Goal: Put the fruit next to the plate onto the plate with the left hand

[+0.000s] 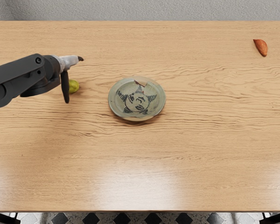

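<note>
A small yellow-green fruit (73, 86) lies on the wooden table to the left of a grey-green plate (136, 98) with a dark painted pattern. My left hand (67, 73) comes in from the left edge and hovers right over the fruit, partly hiding it. Its fingers (65, 87) are spread: one dark finger points down beside the fruit, another points right. Nothing is held. The plate holds no fruit. The right arm is out of view.
A small orange-red object (260, 46) lies near the far right corner of the table. The table's far edge runs along the top of the view, its near edge along the bottom.
</note>
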